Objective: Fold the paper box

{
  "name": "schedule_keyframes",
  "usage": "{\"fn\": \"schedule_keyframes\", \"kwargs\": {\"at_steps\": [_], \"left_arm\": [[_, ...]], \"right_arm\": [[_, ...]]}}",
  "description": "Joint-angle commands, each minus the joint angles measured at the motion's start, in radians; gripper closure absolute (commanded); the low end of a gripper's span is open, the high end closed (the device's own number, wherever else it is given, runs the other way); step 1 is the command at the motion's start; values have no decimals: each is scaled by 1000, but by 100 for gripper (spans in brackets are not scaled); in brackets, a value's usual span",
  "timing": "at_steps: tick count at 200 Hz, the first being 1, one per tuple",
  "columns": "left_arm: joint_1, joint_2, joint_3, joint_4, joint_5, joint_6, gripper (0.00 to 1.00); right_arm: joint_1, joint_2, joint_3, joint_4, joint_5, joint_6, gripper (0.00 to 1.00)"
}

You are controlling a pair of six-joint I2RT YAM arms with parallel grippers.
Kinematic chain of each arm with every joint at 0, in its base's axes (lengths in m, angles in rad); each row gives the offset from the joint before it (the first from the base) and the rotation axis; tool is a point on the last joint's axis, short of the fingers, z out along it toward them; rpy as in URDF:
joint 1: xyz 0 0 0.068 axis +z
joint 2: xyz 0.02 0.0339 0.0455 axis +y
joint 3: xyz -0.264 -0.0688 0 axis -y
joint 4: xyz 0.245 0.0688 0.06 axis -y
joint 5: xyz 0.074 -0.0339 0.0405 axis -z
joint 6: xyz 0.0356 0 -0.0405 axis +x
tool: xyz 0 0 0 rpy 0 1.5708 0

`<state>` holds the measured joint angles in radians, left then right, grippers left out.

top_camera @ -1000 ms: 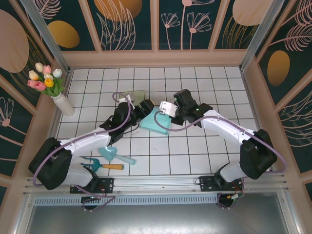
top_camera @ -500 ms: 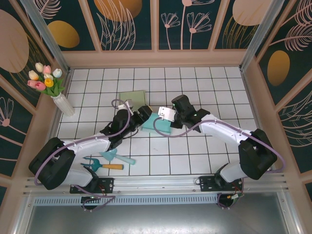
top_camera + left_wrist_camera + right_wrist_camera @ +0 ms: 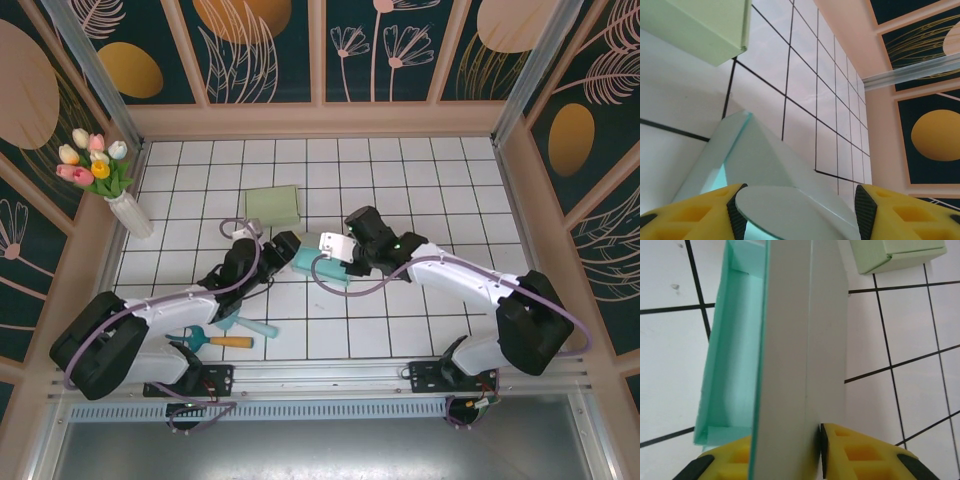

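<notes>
The teal paper box [image 3: 318, 267] lies mid-table between both arms. In the right wrist view its open tray [image 3: 735, 355] lies left, and its white lid panel [image 3: 805, 360] stands upright. My right gripper [image 3: 347, 252] [image 3: 785, 452] has that panel between slightly parted jaws, and the right pad [image 3: 823, 450] lies against it. My left gripper [image 3: 287, 250] [image 3: 800, 202] is at the box's left end, jaws wide apart. A rounded flap [image 3: 785, 207] of the box lies between them, against the left pad [image 3: 736, 210].
A closed pale green box [image 3: 273, 206] [image 3: 700, 30] [image 3: 895, 252] sits just behind the teal one. A vase of tulips [image 3: 128, 212] stands at the left wall. A teal trowel [image 3: 240, 320] and a small rake [image 3: 215, 341] lie near the left arm's base. Wooden walls ring the tiled table.
Both grippers and the teal box have come nearer and lower, uncovering the green box. The right jaws have parted a little. The left jaws have narrowed slightly.
</notes>
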<state>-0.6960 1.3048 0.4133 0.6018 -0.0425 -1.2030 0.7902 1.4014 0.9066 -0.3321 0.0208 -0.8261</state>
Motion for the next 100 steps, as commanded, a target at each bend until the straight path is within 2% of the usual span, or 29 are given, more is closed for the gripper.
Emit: {"fn": "schedule_keyframes", "kwargs": {"at_steps": [1, 38, 64, 100], "left_arm": [[-2, -28, -30, -47, -32, -10, 41], [-5, -35, -48, -54, -43, -10, 41], [-10, -26, -54, -53, -52, -11, 41], [-11, -24, -59, -60, -69, -11, 41]], "right_arm": [[28, -25, -10, -71, -13, 67, 71], [59, -76, -8, -124, -46, 114, 56], [69, -107, 4, -171, -51, 150, 51], [87, -161, 7, -206, -1, 209, 51]]}}
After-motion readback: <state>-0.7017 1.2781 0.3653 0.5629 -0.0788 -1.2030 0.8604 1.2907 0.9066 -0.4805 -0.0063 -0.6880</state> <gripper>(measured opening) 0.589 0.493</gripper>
